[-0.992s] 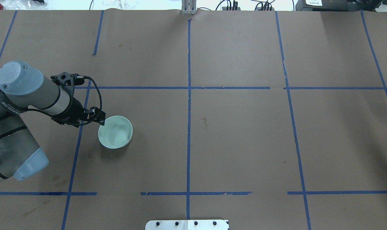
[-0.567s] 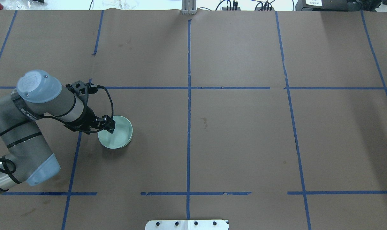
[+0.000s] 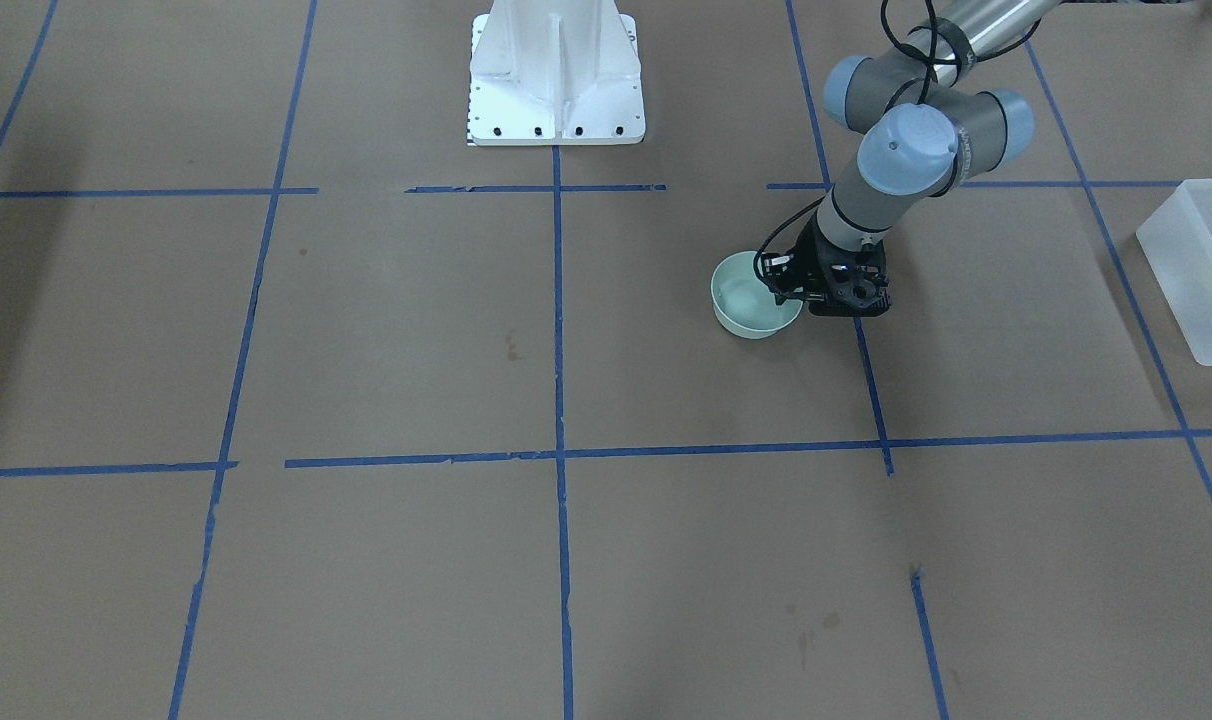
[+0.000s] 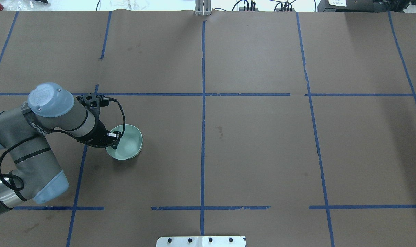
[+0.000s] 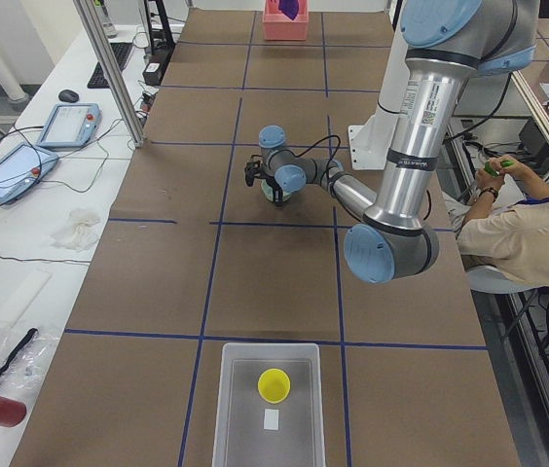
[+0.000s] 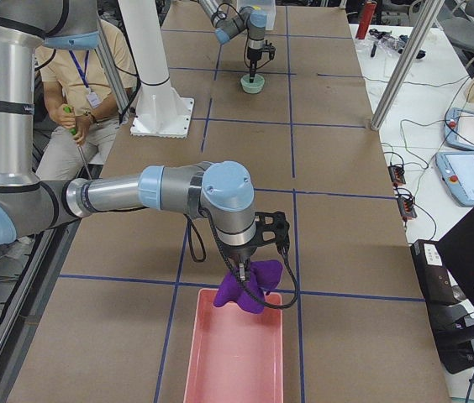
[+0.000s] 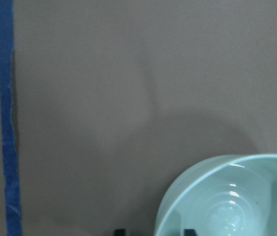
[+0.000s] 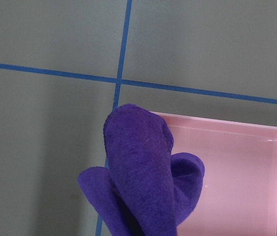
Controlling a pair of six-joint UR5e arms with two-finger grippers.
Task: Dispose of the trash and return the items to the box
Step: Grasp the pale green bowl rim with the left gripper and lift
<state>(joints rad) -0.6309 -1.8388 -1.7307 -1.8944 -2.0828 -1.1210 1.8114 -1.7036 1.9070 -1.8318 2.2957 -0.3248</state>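
Observation:
The mint-green bowl (image 4: pixel 129 142) stands upright on the brown table, left of the middle; it also shows in the front view (image 3: pixel 746 300) and the left wrist view (image 7: pixel 227 206). My left gripper (image 4: pixel 112 140) is open, low at the bowl's left rim, one fingertip (image 7: pixel 120 232) outside and one inside. The frosted box (image 5: pixel 240 409) sits at the table's left end with the yellow cup (image 5: pixel 274 384) inside. My right gripper (image 6: pixel 241 270) is shut on the purple cloth (image 8: pixel 143 177), hanging over the pink bin's (image 8: pixel 236 162) near edge.
The white pedestal base (image 3: pixel 556 80) stands at the robot's side of the table. A seated person (image 5: pixel 528 233) is beside the table behind the robot. Blue tape lines cross the brown paper. An aluminium post (image 6: pixel 405 59) stands at the far edge.
My left arm has moved right and down, bringing its gripper from beside the bowl's upper left edge onto the bowl's left rim. The bowl has not moved.

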